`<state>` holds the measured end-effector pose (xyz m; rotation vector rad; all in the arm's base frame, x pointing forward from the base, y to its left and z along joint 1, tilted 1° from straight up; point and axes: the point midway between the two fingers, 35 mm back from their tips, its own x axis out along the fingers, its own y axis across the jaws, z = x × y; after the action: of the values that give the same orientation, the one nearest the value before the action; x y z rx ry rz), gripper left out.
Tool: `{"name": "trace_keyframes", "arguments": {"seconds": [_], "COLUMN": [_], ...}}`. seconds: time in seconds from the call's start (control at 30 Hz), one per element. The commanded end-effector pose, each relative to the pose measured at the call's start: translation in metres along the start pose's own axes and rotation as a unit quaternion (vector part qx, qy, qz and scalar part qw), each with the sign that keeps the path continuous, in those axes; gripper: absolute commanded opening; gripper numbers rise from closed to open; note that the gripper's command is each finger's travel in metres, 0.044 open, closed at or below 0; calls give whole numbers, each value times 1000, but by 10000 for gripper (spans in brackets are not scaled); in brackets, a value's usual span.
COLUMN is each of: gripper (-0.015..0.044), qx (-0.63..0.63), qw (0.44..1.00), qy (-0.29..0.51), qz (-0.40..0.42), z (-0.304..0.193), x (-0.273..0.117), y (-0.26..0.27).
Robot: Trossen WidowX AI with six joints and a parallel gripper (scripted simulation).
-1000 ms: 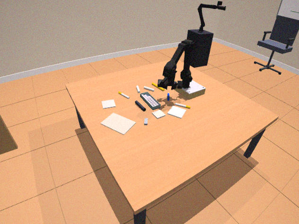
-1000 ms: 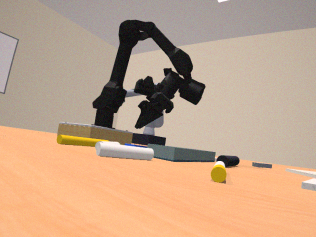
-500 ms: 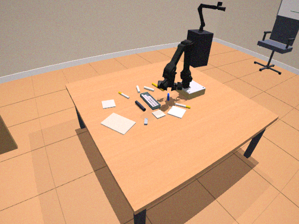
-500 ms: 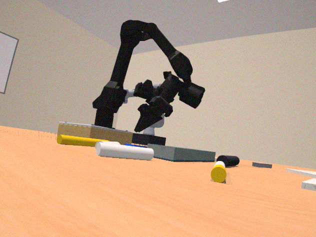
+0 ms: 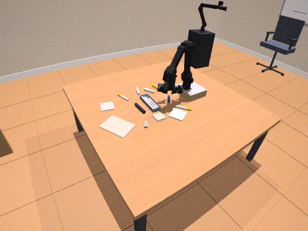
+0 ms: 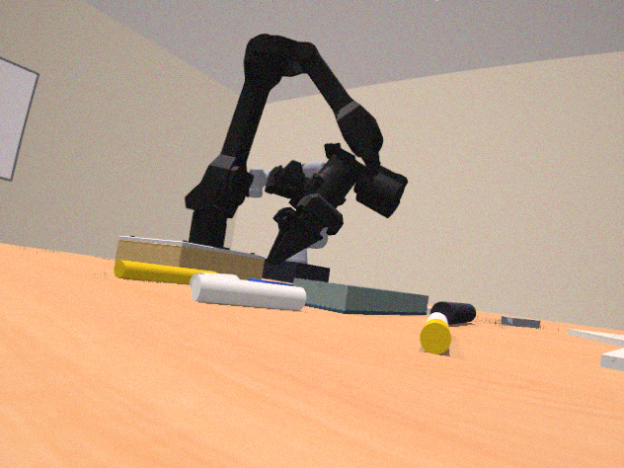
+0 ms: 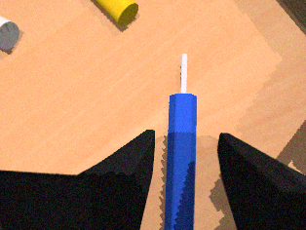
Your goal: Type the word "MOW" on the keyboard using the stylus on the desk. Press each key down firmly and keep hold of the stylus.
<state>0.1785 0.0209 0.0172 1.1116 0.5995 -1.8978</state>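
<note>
Gripper spread over the blue stylus; keyboard lettering too small to read

The gripper (image 5: 171,90) (image 6: 274,255) (image 7: 186,139) has its fingers apart, with the blue stylus (image 5: 168,99) (image 7: 181,146) in the gap between them in the wrist view, a strip of desk showing on either side. It holds nothing. There the stylus's white tip points to 12 o'clock.

Clock directions below are from the keyboard in the top view. Largest is the wooden desk (image 5: 174,154) (image 6: 302,392). A whiteboard (image 5: 296,8) (image 6: 17,120) on the wall bears green marks, illegible here; an office chair (image 5: 286,32) stands below it. The black arm (image 5: 176,57) (image 6: 247,116) rises from a white-topped box (image 5: 199,92) (image 6: 221,262) toward 2 o'clock.

A large pale sheet (image 5: 117,126) lies toward 8 o'clock, and the green-framed keyboard (image 5: 150,102) (image 6: 370,299) has pale keys whose characters are too small to read. The stylus is on the desk near it, toward 3 o'clock. A white square (image 5: 177,114) sits toward 4 o'clock, a smaller cream one (image 5: 159,116) toward 5. A black marker (image 5: 140,107) (image 6: 454,312) lies just beside the keyboard at 8 o'clock. Smallest, a gray block (image 5: 145,124) (image 6: 521,322) is toward 6.
</note>
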Motion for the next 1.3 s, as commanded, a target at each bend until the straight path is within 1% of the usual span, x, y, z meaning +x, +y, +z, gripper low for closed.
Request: {"name": "trace_keyframes", "arguments": {"seconds": [0.0,1.27], "gripper": [150,150], "qx": [1,0], "qw": [1000,1000], "qy": [-3,-3], "qz": [0,0], "z": [0,-17], "x": [4,32], "y": [-1,0]}}
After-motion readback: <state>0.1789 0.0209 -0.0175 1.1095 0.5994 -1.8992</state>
